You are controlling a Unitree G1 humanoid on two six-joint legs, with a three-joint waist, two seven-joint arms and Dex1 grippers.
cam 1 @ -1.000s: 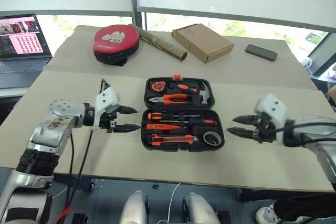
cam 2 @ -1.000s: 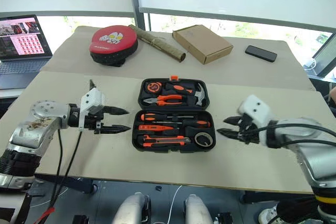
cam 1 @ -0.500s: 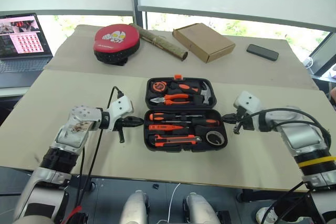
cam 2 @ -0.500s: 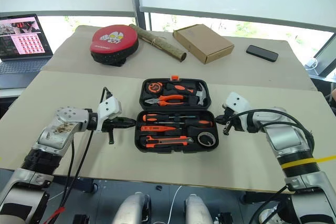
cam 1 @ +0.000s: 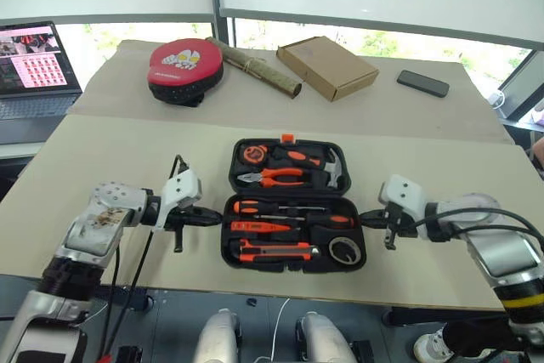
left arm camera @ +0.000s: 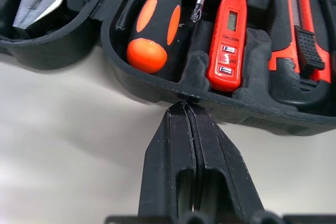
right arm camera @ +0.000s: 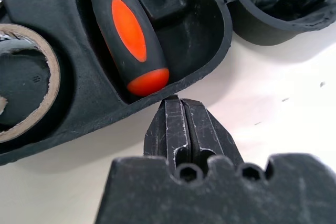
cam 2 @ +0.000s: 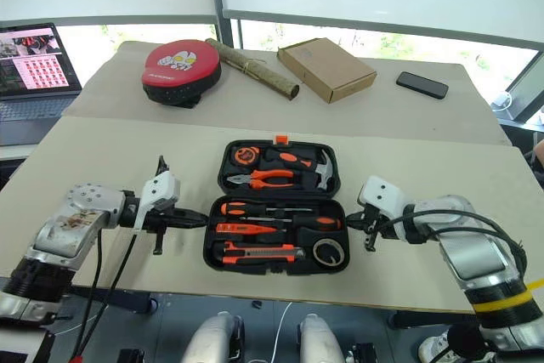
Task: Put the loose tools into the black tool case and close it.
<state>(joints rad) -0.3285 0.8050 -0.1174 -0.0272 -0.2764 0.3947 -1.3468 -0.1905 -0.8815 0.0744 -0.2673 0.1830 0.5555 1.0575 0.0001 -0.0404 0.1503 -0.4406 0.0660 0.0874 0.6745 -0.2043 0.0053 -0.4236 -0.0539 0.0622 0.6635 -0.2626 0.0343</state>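
Left wrist view shows my left claw [left arm camera: 185, 109] pinched shut, tip against the black tool case [cam 1: 292, 258] rim; my right claw [right arm camera: 178, 103] is shut too, against the opposite side. Case lies open at centre frame on the surface [cam 1: 110, 155], with screwdrivers [cam 1: 280, 207], utility knife [cam 1: 270, 252] and tape roll [cam 1: 344, 252] seated. Stiff, smooth plastic, probably light: I'd lift the half by its side rims.

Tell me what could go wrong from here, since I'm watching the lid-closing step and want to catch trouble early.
Both grippers are shut, their fingers meeting the near half of the black tool case at opposite ends. If they press unevenly, the case may slide or twist instead of folding. The screwdriver and tape roll sit loosely; a jerky lift could spill them or block closing.
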